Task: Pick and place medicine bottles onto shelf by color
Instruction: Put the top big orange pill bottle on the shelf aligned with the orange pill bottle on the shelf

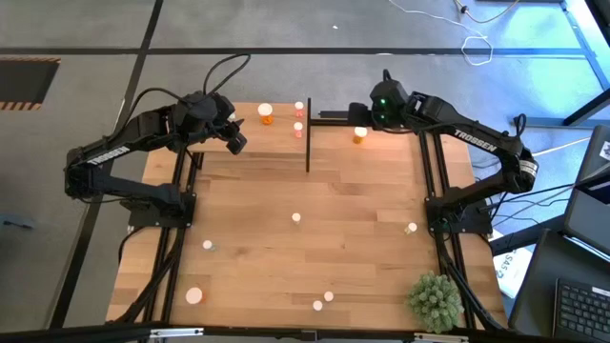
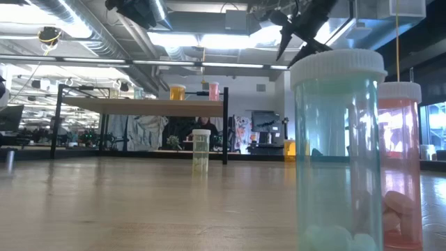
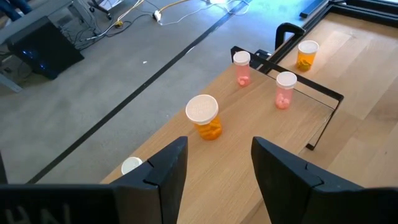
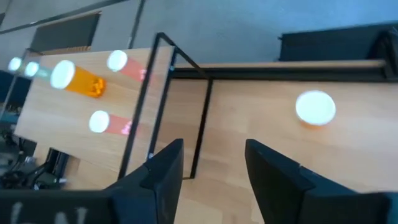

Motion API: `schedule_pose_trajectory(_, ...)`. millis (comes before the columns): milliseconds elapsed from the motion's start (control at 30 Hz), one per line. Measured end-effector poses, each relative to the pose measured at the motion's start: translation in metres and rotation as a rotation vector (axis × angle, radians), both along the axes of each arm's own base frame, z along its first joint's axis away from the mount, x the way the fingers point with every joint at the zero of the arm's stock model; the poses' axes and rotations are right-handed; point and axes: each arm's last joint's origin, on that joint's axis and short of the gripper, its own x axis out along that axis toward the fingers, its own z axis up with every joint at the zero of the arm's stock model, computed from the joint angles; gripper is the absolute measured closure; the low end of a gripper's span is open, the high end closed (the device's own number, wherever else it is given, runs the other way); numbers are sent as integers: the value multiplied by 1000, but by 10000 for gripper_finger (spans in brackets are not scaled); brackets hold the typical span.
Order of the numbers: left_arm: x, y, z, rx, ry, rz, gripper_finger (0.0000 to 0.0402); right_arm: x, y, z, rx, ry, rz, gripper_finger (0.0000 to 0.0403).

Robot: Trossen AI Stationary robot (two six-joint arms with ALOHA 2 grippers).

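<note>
- Grey floor with loose cables around a wooden table (image 1: 315,229); beyond it, across the low view, a lit room with ceiling ducts.
- At the far left of the tabletop, the raised wooden shelf (image 1: 253,143) with thin black posts.
- On the shelf: an orange bottle (image 1: 266,115) with a wide white cap and two small pink bottles (image 1: 298,108) (image 1: 298,127) near the right-hand post.
- Just right of the shelf, on the table: another orange bottle (image 1: 359,135), directly below the right arm.
- Scattered over the near tabletop: several small white-capped bottles (image 1: 296,218).
- At the near right corner: spiky green plant ball (image 1: 435,297).
- Above the shelf's left part: left gripper (image 3: 214,165), fingers apart, empty.
- Above the table beside the shelf: right gripper (image 4: 210,163), fingers apart, empty.
</note>
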Motion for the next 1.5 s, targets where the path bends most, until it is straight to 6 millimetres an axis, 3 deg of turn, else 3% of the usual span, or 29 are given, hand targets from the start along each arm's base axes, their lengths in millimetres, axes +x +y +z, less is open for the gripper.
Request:
schedule_pose_trajectory(433,0,0,0,0,0,0,229,1,-1,-13,93,49,-92,139)
schedule_pose_trajectory(700,0,0,0,0,0,0,229,9,-5,-24,122,92,-91,104)
schedule_pose_trajectory(1000,0,0,0,0,0,0,229,10,-5,-32,206,103,-137,98)
schedule_pose_trajectory(1500,0,0,0,0,0,0,229,8,-5,-32,159,148,-115,98)
